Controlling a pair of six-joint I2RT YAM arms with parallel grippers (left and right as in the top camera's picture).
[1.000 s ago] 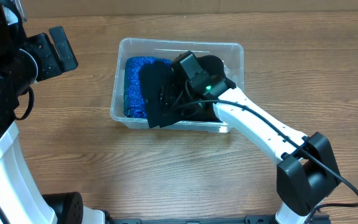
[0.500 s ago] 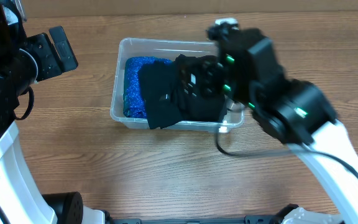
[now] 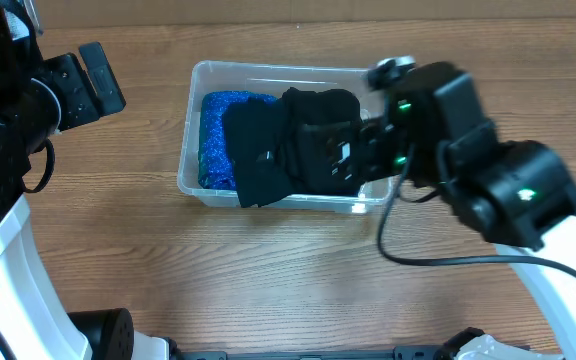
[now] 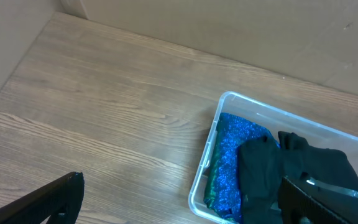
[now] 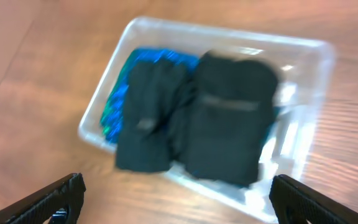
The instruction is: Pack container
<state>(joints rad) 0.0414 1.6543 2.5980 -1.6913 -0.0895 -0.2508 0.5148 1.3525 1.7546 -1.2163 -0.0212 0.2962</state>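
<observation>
The clear plastic container [image 3: 196,72] stands on the wooden table at mid back. A blue glittery cloth [image 3: 214,140] lies at its left end, and black cloths [image 3: 263,150] fill the middle and right, one drooping over the front rim. My right gripper [image 3: 333,155] hovers high above the container's right half, open and empty. In the right wrist view the container [image 5: 319,53], the black cloths [image 5: 229,118] and the blue cloth [image 5: 118,93] lie below the open gripper [image 5: 179,205]. My left gripper [image 3: 88,82] is open and empty, off to the container's left.
The left wrist view shows the container's rim [image 4: 225,98], the blue cloth [image 4: 235,155], the black cloths [image 4: 291,171] and bare wooden table [image 4: 104,112] to the left. A plain wall runs behind the table. The right arm's cable hangs in front of the container.
My right gripper has risen out of the container and drawn back to the right, leaving the black cloths inside. The left arm has not moved.
</observation>
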